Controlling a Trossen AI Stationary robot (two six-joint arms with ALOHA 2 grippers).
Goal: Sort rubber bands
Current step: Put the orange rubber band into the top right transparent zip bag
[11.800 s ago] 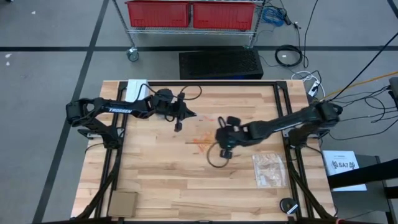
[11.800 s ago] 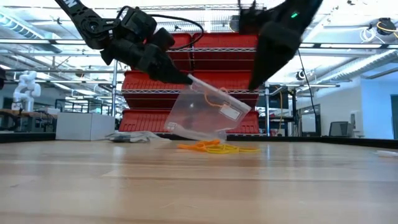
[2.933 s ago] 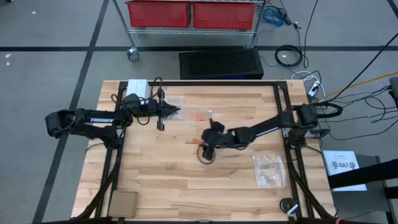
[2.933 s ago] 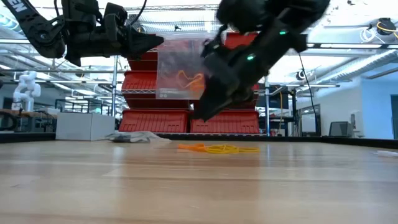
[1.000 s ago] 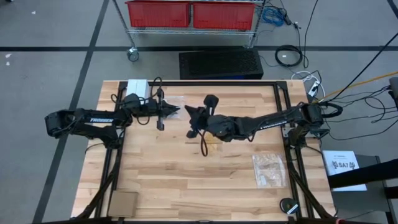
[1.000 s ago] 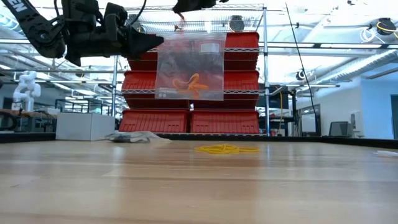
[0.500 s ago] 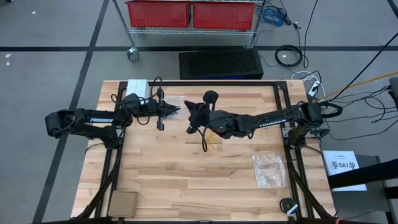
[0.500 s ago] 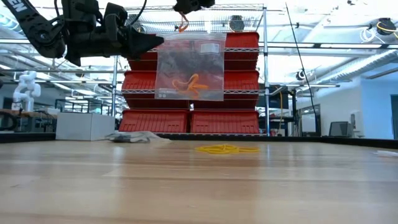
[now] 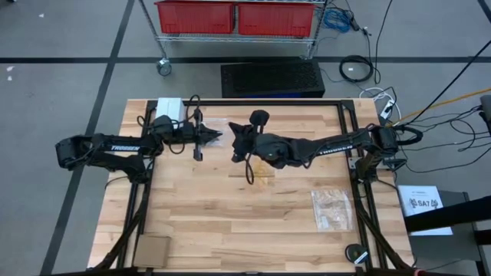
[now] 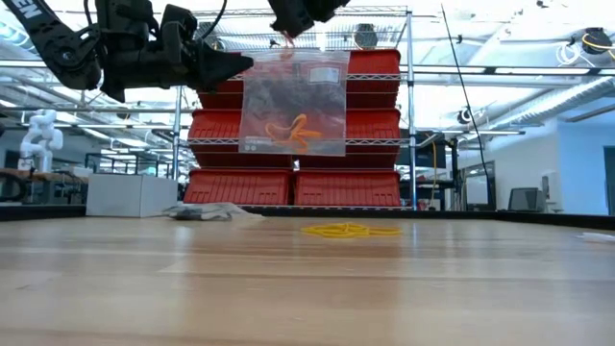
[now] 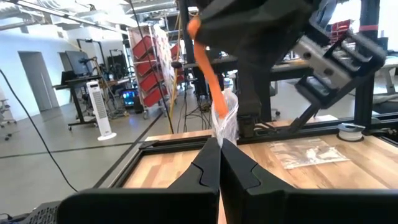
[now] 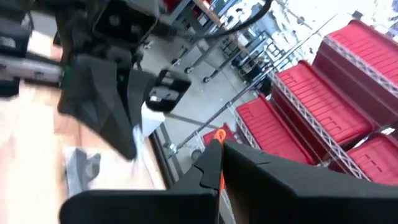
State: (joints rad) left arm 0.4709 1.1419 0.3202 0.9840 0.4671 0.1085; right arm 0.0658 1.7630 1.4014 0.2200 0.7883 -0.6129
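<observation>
Change: the right hand [image 10: 288,37] has been lowered slightly toward the clear bag [image 10: 294,104].
Hands: left hand [image 10: 248,63] clenched on the bag; right clenched on an orange band.
Progress: orange rubber bands [image 10: 285,128] bagged mid-frame; yellow pile [image 10: 348,230] left on the table [image 10: 307,288].

Red bins [image 10: 351,125] on wire shelving [image 10: 408,106]

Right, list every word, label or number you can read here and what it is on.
"TROSSEN": white letters on the left arm, high view.
"SAT": sheet of paper right of the table; the rest is too small to read.
White label on the hanging clear bag: print too small to read.
</observation>
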